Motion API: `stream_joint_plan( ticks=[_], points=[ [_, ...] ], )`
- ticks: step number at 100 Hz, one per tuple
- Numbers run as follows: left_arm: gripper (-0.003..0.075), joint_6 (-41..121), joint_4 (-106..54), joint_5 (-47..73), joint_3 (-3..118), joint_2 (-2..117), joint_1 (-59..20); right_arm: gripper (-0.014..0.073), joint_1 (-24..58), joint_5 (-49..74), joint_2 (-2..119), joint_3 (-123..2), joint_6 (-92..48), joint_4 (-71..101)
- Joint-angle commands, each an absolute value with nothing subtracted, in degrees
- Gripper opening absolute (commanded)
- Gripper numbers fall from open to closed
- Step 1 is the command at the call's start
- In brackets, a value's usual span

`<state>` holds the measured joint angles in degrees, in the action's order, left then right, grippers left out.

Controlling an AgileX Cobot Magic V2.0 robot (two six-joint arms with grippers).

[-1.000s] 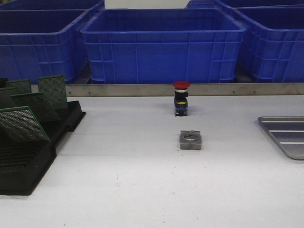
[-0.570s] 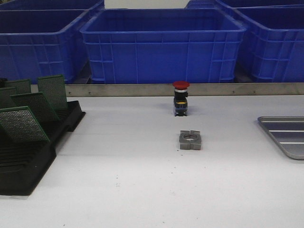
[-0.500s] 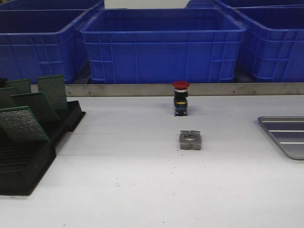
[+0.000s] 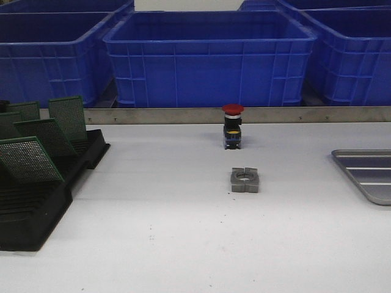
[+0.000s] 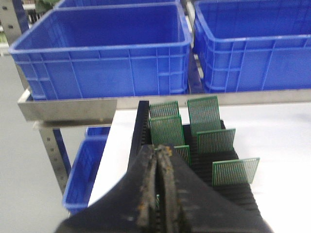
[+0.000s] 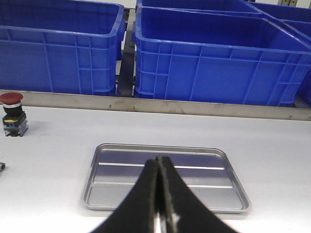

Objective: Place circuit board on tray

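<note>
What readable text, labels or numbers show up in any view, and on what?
None readable in any view.
Red-capped push button: has a yellow band, any marking too small to read.
Circuit boards in the black rack: only hole grids visible.
Tray and blue crates: no lettering visible.

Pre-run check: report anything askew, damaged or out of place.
Nothing stands out. Green perforated circuit boards stand leaning in the black slotted rack; the shallow grey metal tray lies flat and bare.
</note>
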<state>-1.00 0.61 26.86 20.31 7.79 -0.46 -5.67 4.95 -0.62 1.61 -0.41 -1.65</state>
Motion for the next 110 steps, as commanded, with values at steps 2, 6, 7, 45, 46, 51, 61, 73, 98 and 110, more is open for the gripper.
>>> stream_joint_plan(
  ticks=[2, 6, 7, 45, 46, 51, 61, 73, 98, 110],
  points=[
    [-0.0017, -1.5, 0.0, 27.0, 26.8, 14.7, -0.6, -0.006, -5.7, 0.7, -1.7, 1.7, -0.6, -1.6],
    [-0.0016, -1.5, 0.0, 28.0, 28.8, 16.9, -0.6, -0.006, -5.7, 0.7, -1.7, 1.7, -0.6, -1.6],
    [-0.0016, -1.5, 0.0, 28.1, 29.1, 17.8, -0.6, -0.006, -5.7, 0.7, -1.7, 1.7, -0.6, -1.6],
    [0.0283, 7.3, -1.9, 33.2, 43.9, 42.3, -0.6, -0.006, -5.7, 0.7, -1.7, 1.7, -0.6, -1.6],
    [0.0304, 8.4, -2.2, 33.2, 44.4, 42.7, -0.6, -0.006, -5.7, 0.7, -1.7, 1.7, -0.6, -1.6],
    [0.0364, 13.1, -3.1, 33.2, 45.8, 45.6, -0.6, -0.006, -5.7, 0.7, -1.7, 1.7, -0.6, -1.6],
    [0.0407, 20.7, -4.0, 35.1, 48.9, 51.7, -0.6, -0.006, -5.7, 0.7, -1.7, 1.7, -0.6, -1.6],
    [0.0406, 34.0, -5.7, 36.9, 52.7, 59.0, -0.6, -0.006, -5.7, 0.7, -1.7, 1.7, -0.6, -1.6],
    [0.0406, 73.0, -11.8, 41.9, 58.3, 73.1, -0.6, -0.006, -5.7, 0.7, -1.7, 1.7, -0.6, -1.6],
    [0.0403, 79.5, -11.7, 41.7, 59.7, 79.0, -0.6, -0.006, -5.7, 0.7, -1.7, 1.7, -0.6, -1.6]
  ],
)
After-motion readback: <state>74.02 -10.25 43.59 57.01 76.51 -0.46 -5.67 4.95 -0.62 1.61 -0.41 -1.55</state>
